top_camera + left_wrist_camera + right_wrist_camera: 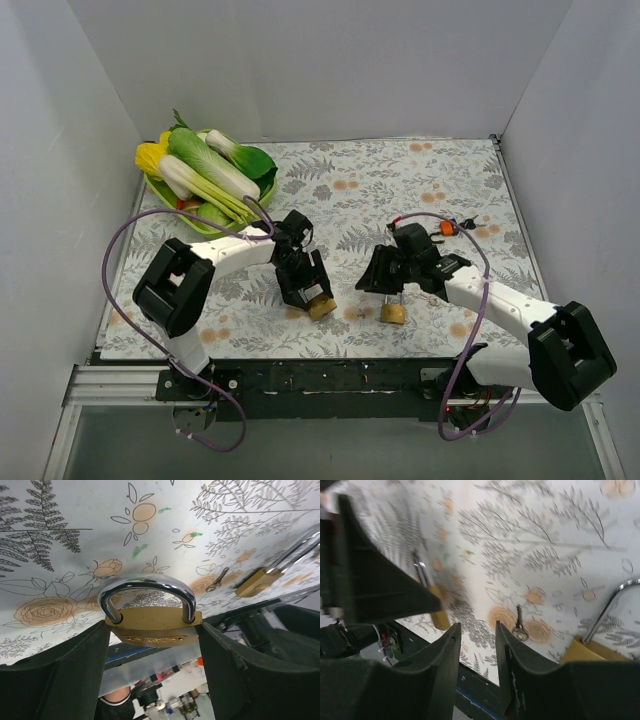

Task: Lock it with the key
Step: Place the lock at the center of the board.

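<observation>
The left tool (154, 636) is clenched on a brass padlock (152, 626), with the shackle upright. The right tool (477, 630) is barely parted and grips nothing. The key (520, 626) lies on the bench (560, 530) at the right tool's six o'clock, and a second padlock (587, 652) lies beyond the key at four.

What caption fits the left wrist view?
Left gripper clamps a brass padlock, with a key and second padlock beyond on floral cloth.

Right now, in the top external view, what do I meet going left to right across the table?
Plate of vegetables → left padlock → right padlock → small orange object.
</observation>
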Motion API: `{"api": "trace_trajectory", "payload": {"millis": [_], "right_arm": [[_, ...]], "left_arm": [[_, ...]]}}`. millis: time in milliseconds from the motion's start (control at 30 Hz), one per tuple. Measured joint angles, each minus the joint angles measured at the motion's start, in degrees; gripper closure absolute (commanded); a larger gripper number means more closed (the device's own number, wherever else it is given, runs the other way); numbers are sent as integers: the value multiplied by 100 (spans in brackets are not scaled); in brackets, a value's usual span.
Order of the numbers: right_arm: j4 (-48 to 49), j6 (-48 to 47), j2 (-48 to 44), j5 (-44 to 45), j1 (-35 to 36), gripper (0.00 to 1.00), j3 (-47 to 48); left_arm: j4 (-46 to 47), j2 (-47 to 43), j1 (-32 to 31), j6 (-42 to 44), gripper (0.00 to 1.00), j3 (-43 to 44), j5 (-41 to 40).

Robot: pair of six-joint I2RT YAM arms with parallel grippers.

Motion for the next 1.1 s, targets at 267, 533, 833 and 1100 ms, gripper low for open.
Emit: {"api": "trace_trajectory", "payload": {"millis": [267, 533, 833, 1100], "right_arm": [[4, -1119, -372, 450, 0, 58, 651], [-151, -1930, -450, 560, -133, 54, 743], [-149, -2210, -737, 619, -350, 37, 765], [-170, -2450, -745, 551, -538, 27, 975]], "left_arm": [[-627, 476, -192, 428, 100, 479, -334], [-658, 925, -503, 525, 100, 894, -525], [-651, 966, -654, 498, 63, 896, -496], [-621, 979, -671, 527, 2, 933, -431]]}}
